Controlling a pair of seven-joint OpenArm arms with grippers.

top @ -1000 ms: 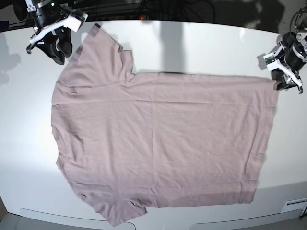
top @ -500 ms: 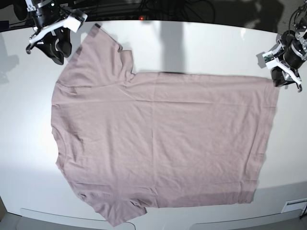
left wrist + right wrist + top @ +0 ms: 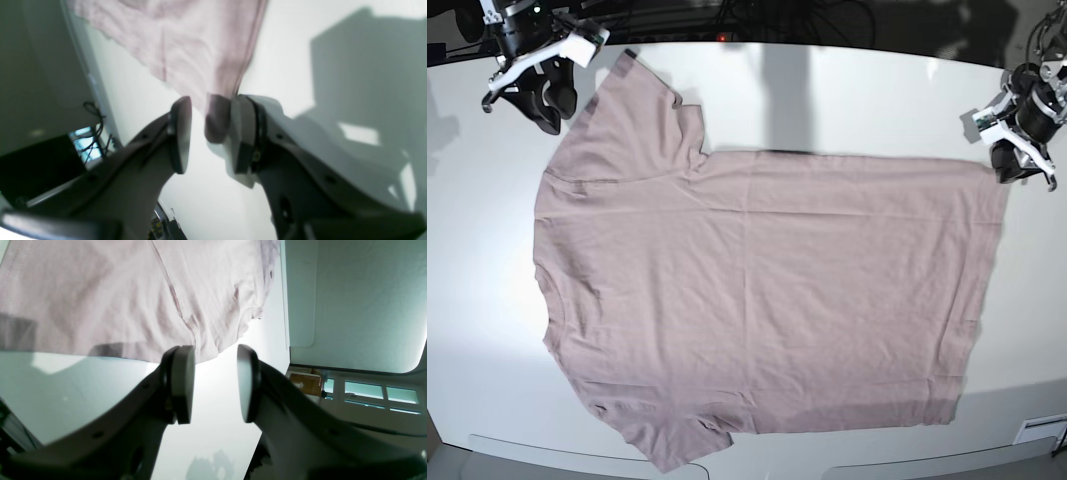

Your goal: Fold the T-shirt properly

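In the left wrist view the left gripper [image 3: 208,133] is standing with its jaws apart and a corner of the T-shirt [image 3: 186,50] is lying in the gap, its tip resting against the inner face of the right-hand pad while the other pad is standing clear; the cloth is running away from the jaws toward the top of that view, so a grasp would seem to turn on closing exactly where the gripper is; in the right wrist view the right gripper [image 3: 215,383] is likewise showing its pads parted with nothing between them, and a sleeve edge of the shirt is lying just beyond the fingertips, not inside them; in the base view the T-shirt [image 3: 757,300] is lying flat on the white table [image 3: 847,90], its long axis running across the view, collar end toward the right gripper [image 3: 537,95] and hem toward the left gripper [image 3: 1017,150]; the left arm is looking the nearer to a hold; the lower sleeve is lying wholly in view at the table's near edge, and the wrist views are too blurred to show whether the left pad is pressing the table.
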